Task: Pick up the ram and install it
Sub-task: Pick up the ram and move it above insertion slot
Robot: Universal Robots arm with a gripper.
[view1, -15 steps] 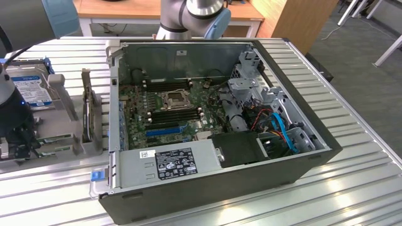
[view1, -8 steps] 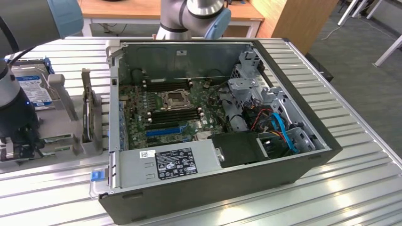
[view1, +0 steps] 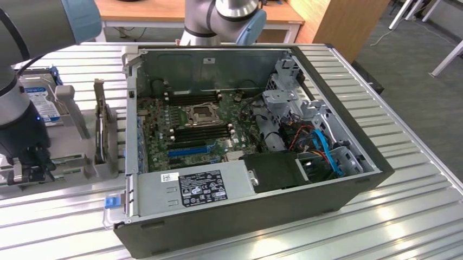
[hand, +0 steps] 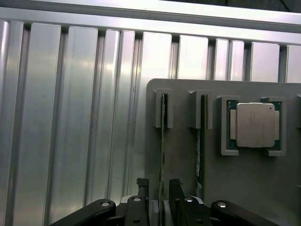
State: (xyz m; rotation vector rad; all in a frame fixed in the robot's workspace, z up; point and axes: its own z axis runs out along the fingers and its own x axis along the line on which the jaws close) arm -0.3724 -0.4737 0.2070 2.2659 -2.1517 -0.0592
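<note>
The ram (hand: 162, 141) is a thin green stick standing on edge in a slot of the grey holder (hand: 181, 155). My gripper (hand: 159, 187) straddles its near end, one dark finger (hand: 142, 184) on each side, with a small gap showing beside the stick, so it is open. A second green stick (hand: 201, 141) stands in the neighbouring slot. In the exterior view the gripper (view1: 29, 165) is low over the holder (view1: 72, 162) at that view's left, beside the open computer case (view1: 246, 216). Black memory slots (view1: 203, 132) lie on the motherboard next to the processor socket (view1: 199, 115).
A silver processor (hand: 254, 125) sits in a pocket of the holder. A hard drive with a blue label (view1: 43, 100) and an upright dark card (view1: 101, 130) stand between the arm and the case. A blue slot (view1: 192, 151), cables and a power supply (view1: 195, 187) crowd the case.
</note>
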